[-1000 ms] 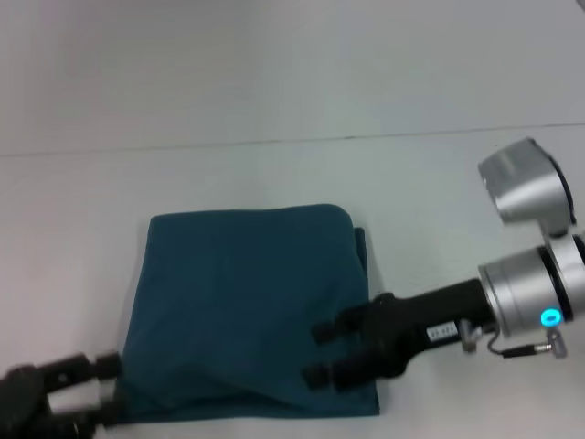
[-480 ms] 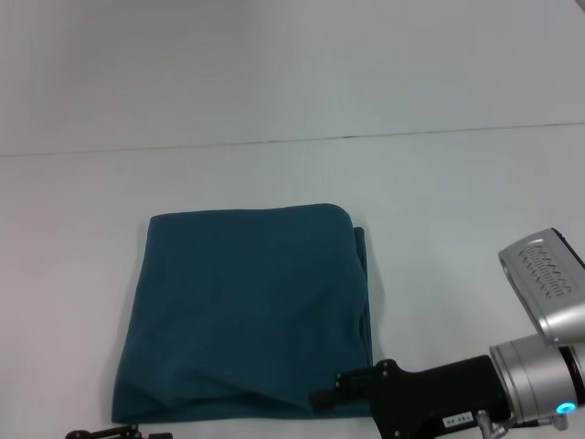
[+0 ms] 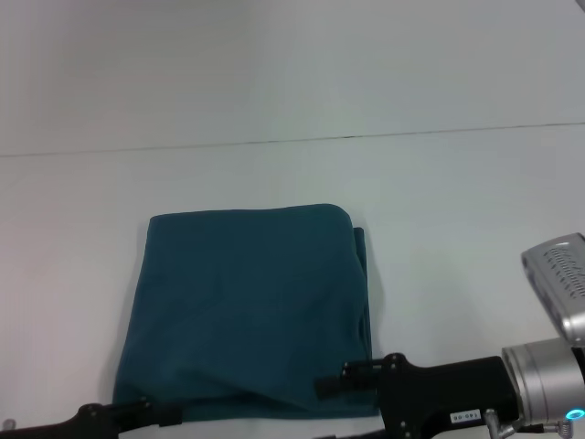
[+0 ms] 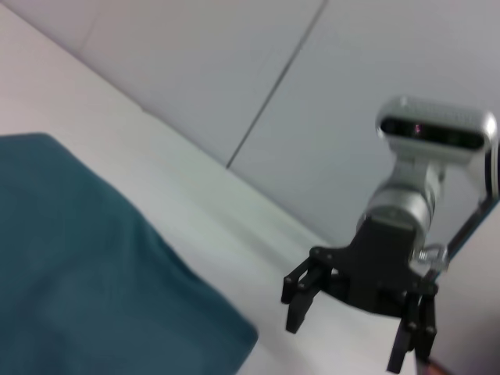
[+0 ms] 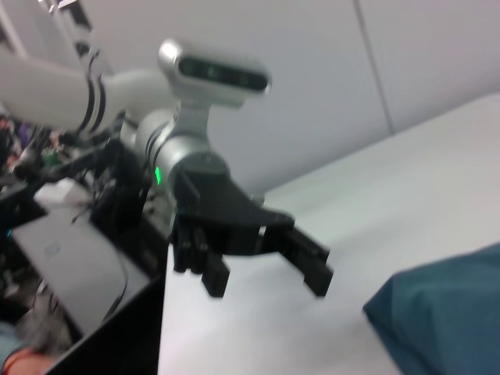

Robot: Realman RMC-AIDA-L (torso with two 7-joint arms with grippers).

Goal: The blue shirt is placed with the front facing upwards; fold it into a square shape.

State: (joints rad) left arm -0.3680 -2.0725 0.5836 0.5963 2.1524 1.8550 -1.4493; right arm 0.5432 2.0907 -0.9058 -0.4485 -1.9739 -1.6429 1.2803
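Observation:
The blue shirt [image 3: 247, 311] lies folded into a rough square on the white table, plain teal side up, with no print showing. My right gripper [image 3: 326, 410] hovers at the shirt's near right corner. The left wrist view shows that gripper [image 4: 346, 344] open and empty, beside the shirt's corner [image 4: 78, 273]. My left gripper [image 3: 151, 416] is low at the shirt's near left corner. In the right wrist view it [image 5: 266, 287] stands open and empty above the table, apart from the shirt's edge [image 5: 445, 312].
The white table [image 3: 457, 229] stretches around the shirt, with a thin seam line [image 3: 347, 137] across the back. A dark desk with equipment [image 5: 70, 234] stands past the table's edge behind the left arm.
Both arms have drawn back toward the near edge. The right gripper left the top of the shirt's near right part. The shirt has not moved.

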